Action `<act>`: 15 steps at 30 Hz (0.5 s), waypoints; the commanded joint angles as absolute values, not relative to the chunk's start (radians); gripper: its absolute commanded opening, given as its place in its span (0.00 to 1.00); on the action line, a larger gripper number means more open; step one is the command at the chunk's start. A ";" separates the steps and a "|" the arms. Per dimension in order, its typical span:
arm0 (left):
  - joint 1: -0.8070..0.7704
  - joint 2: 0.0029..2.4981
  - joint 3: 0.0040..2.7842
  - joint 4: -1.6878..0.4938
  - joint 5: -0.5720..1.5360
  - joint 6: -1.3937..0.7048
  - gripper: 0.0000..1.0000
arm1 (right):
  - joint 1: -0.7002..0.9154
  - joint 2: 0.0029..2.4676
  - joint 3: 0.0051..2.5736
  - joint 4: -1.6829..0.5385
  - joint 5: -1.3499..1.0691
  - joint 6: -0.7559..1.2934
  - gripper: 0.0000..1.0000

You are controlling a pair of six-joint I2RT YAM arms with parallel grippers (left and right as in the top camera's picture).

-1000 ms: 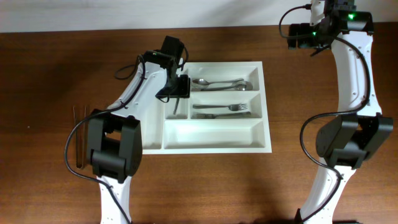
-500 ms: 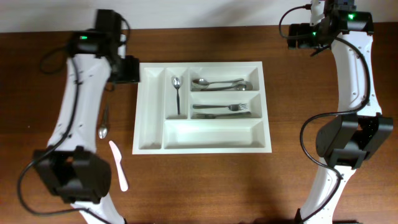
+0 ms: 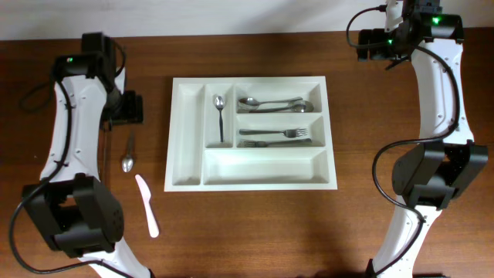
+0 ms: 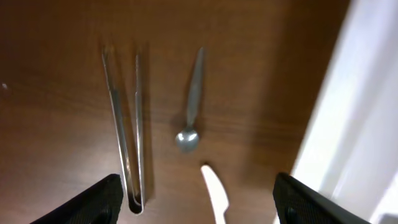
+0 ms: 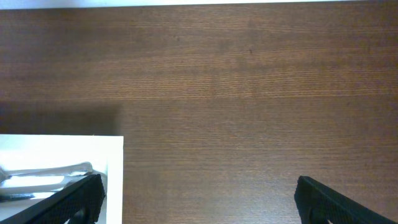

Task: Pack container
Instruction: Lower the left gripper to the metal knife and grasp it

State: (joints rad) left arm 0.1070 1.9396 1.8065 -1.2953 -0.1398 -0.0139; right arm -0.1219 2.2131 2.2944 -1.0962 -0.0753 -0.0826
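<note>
Overhead: even, moderate light, sharp; soft shadow beside large white rectangular plastic cutlery tray on dark brown wooden table. Left wrist: blurred, tray overexposed. Right wrist: crisp grain, shadow beside tray.

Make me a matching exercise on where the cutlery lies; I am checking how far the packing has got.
Things:
1. forks
2. white knife
3. grouped spoons
4. tongs

Places:
a. on the table, alongside the loose spoon, on its side away from the container
b. wide compartment at the top of the overhead view
c. on the table, just past the loose spoon's bowl
d. middle wide compartment

Pairs: 1-d, 2-c, 3-b, 4-a
</note>
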 commanded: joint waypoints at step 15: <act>0.142 1.953 1.401 -0.902 -0.101 0.062 0.67 | -0.118 2.188 2.312 -1.096 -0.077 -0.077 0.99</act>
State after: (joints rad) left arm 0.1398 1.9411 1.4357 -0.9318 -0.1154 0.0460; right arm -0.1219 2.2131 2.2944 -1.0962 -0.0753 -0.0822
